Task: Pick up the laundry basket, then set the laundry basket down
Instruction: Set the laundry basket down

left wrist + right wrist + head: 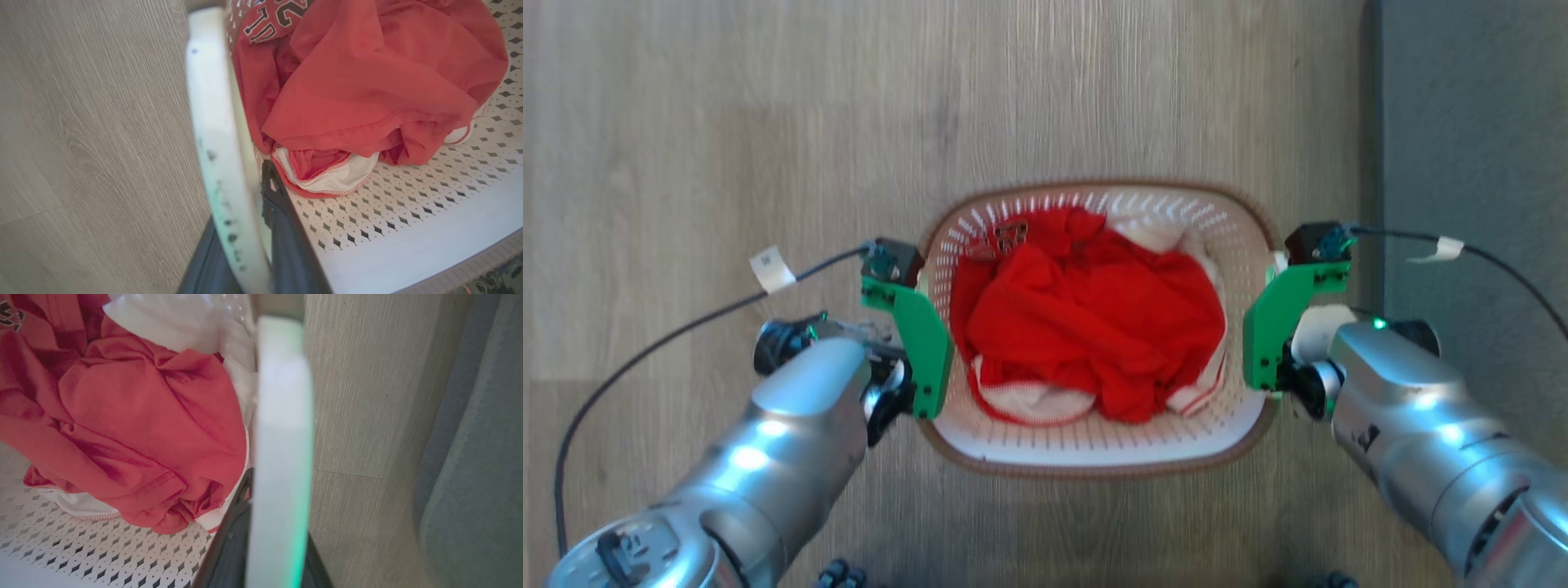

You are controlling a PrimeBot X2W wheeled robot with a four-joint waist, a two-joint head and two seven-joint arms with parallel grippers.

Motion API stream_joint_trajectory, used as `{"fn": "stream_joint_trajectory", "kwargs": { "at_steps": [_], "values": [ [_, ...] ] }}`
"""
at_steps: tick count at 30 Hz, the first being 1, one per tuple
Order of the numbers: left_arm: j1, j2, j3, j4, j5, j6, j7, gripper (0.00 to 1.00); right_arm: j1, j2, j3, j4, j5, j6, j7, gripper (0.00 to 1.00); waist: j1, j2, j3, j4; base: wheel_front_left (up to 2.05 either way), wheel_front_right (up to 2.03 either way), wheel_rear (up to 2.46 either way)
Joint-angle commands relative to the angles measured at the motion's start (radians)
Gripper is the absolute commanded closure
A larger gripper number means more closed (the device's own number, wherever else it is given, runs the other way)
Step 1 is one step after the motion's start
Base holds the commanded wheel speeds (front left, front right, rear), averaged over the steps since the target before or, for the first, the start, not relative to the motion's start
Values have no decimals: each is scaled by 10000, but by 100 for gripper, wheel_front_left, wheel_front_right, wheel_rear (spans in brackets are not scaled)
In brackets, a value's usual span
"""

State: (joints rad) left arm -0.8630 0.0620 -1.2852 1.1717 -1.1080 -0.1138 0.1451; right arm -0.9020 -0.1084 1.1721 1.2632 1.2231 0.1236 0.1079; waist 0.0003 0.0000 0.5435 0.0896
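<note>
The laundry basket (1094,451), white and perforated with a brown rim, sits centred over the wooden floor, holding red and white clothes (1086,318). My left gripper (923,343) is at its left side and my right gripper (1270,335) at its right side. In the left wrist view the dark fingers (282,228) of my left gripper (245,245) clamp the white handle (216,122). In the right wrist view the right gripper (273,539) has its fingers (229,539) on either side of the other white handle (282,416). I cannot tell whether the basket touches the floor.
A grey carpet or furniture edge (1470,122) runs down the right side, close to my right arm. Black cables with white tags (772,269) trail from both wrists. Wooden floor (768,122) lies open to the left and beyond the basket.
</note>
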Motion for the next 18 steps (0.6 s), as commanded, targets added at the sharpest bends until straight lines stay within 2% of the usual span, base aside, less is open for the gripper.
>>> {"fn": "stream_joint_trajectory", "kwargs": {
  "at_steps": [1,9,18],
  "values": [
    [-396,-116,52,-398,184,-80,-260,100,39,152,84,-167,-45,71,-165,100,-3,0,652,-113,0,0,0],
    [-836,-117,51,-456,398,45,-706,100,-317,120,88,-74,-63,71,-652,100,-3,0,1712,-155,0,0,0],
    [-1056,-117,50,-464,571,182,-1126,100,-532,79,197,78,-168,71,-936,100,-3,0,2320,-163,0,0,0]
  ]
}}
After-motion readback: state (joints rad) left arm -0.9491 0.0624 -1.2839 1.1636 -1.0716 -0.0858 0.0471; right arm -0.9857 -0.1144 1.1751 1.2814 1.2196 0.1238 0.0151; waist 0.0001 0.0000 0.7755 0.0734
